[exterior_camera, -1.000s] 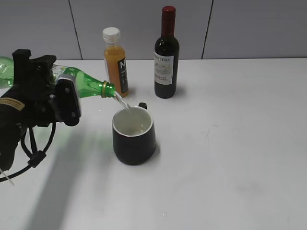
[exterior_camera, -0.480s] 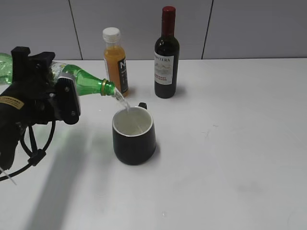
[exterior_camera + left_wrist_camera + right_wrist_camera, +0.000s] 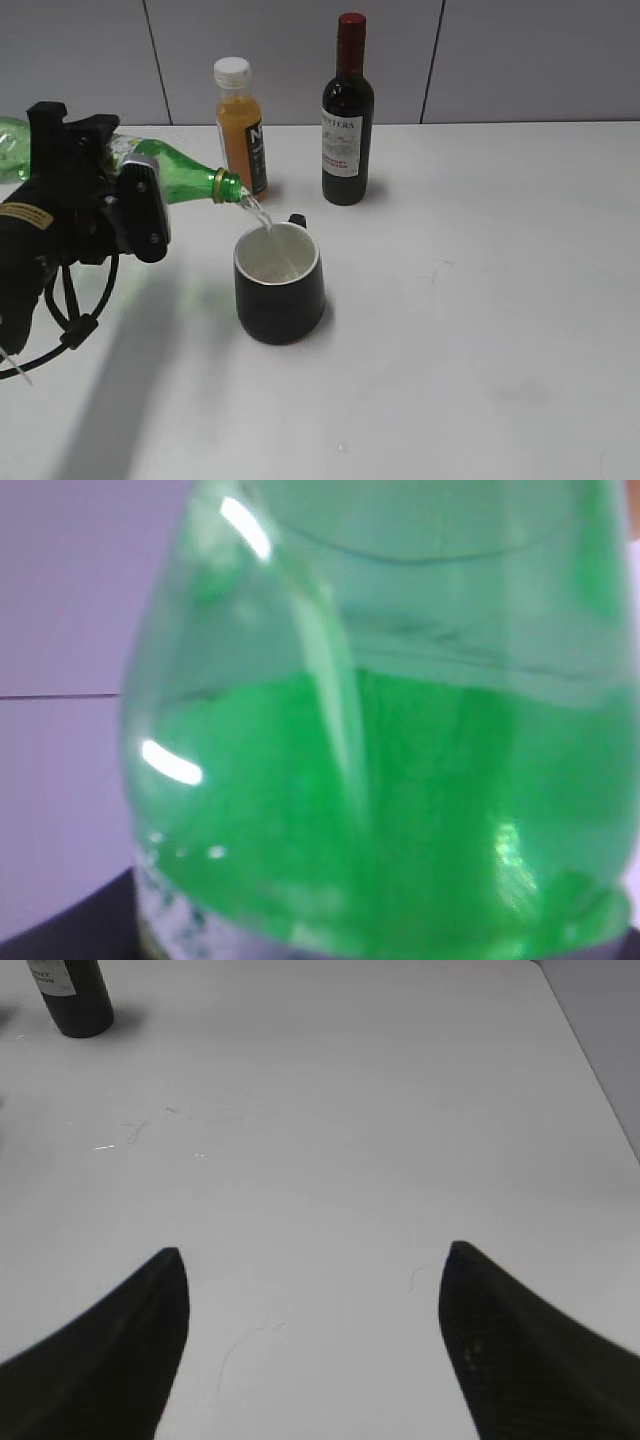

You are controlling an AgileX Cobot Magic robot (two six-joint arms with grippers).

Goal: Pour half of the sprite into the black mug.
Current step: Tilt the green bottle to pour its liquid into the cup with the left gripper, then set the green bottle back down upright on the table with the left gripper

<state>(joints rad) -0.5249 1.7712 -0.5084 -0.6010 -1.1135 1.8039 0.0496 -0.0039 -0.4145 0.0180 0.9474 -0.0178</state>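
Left gripper [image 3: 100, 195] clamps the sprite [image 3: 185, 172], tipped toward the black mug [image 3: 280, 285].
Thin plastic probably yields (grip mid-body); right gripper [image 3: 310, 1305] stands open, empty.

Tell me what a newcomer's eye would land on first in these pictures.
First, the sprite, tipped nearly flat in the left gripper at the left, with a thin clear stream running from its mouth into the black mug just below. Next, the orange juice bottle and the dark wine bottle standing upright behind the mug near the wall. The right gripper hangs open over bare table.
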